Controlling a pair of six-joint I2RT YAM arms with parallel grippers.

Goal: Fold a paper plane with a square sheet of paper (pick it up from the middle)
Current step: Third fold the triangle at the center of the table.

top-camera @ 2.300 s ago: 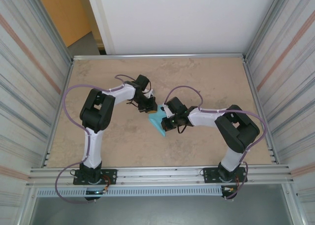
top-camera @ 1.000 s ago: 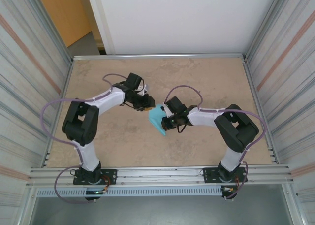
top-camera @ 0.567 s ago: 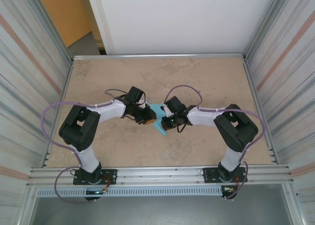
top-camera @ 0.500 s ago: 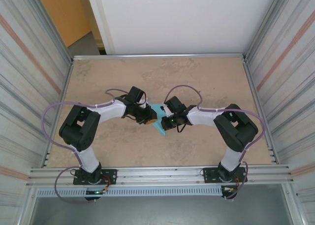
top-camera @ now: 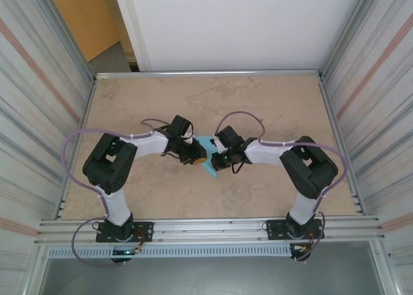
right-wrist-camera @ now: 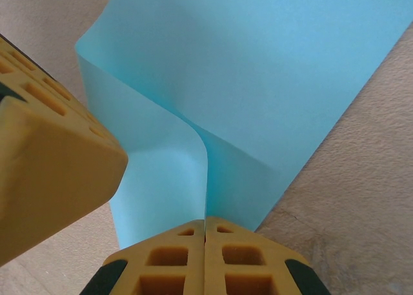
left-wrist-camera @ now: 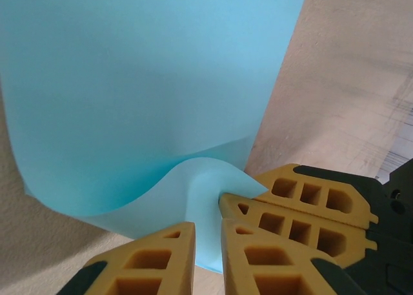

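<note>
The light-blue sheet of paper (top-camera: 210,168) lies mid-table as a creased, pointed shape between both grippers. My right gripper (top-camera: 217,158) comes in from the right. In the right wrist view it (right-wrist-camera: 206,219) is shut on a raised ridge of the paper (right-wrist-camera: 258,75). My left gripper (top-camera: 199,158) meets the paper from the left. Its jaws (left-wrist-camera: 208,225) stand a narrow gap apart around a curled-up edge of the paper (left-wrist-camera: 142,95). The right gripper's yellow fingers (left-wrist-camera: 303,204) sit just beside them.
The beige table (top-camera: 271,108) is framed by a metal rail (top-camera: 206,73) at the back and corrugated walls (top-camera: 39,101) on both sides. Purple cables loop off both arms. Open tabletop lies all around the paper.
My left arm has swung toward the near side and right onto the paper, and its jaws have widened a little. The paper's left side has been pushed in and looks narrower. The right arm has stayed put.
</note>
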